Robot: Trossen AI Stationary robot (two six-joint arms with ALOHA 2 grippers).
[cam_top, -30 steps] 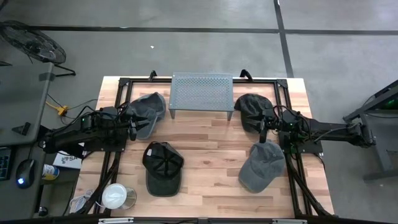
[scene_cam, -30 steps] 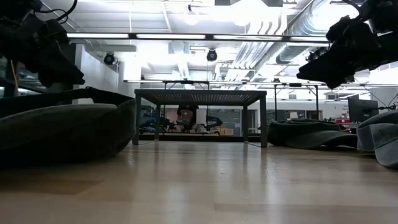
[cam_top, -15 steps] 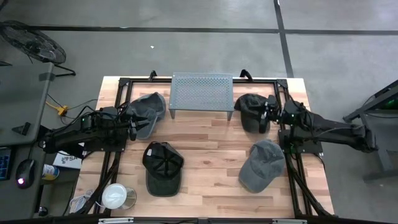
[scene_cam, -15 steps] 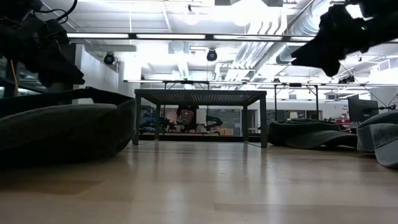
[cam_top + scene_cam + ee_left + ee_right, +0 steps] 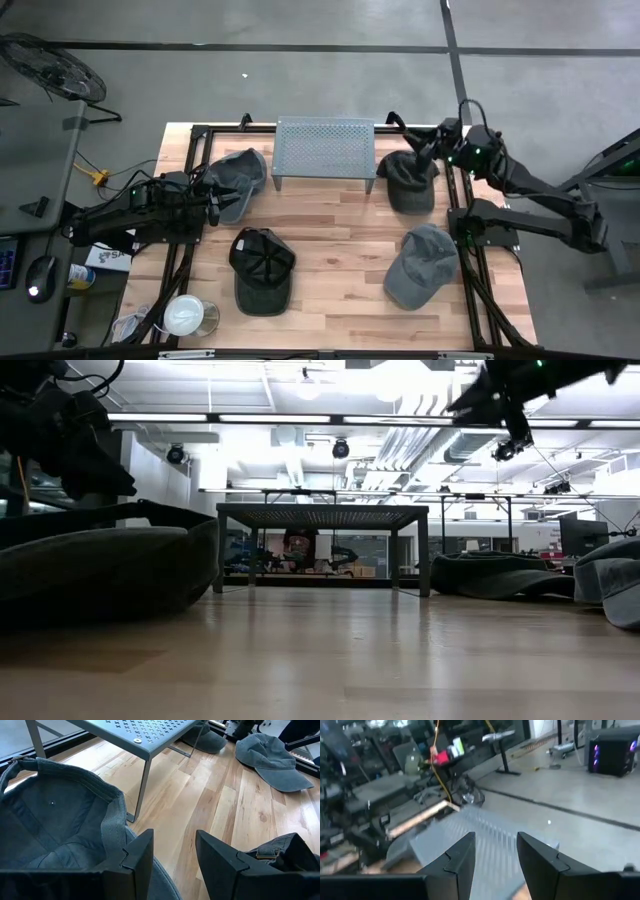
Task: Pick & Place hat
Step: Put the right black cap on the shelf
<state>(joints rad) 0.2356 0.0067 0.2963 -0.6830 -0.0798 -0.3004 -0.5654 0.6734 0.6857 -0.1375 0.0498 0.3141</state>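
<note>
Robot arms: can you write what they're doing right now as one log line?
left gripper: open, empty, over grey hat | right gripper: open, empty, raised above dark hat | metal rack: no hat on it

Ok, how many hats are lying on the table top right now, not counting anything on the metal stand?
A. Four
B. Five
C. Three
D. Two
A. The high view shows four: a grey hat by the left gripper, a dark hat right of the stand, a black hat and another grey hat in front.
</note>
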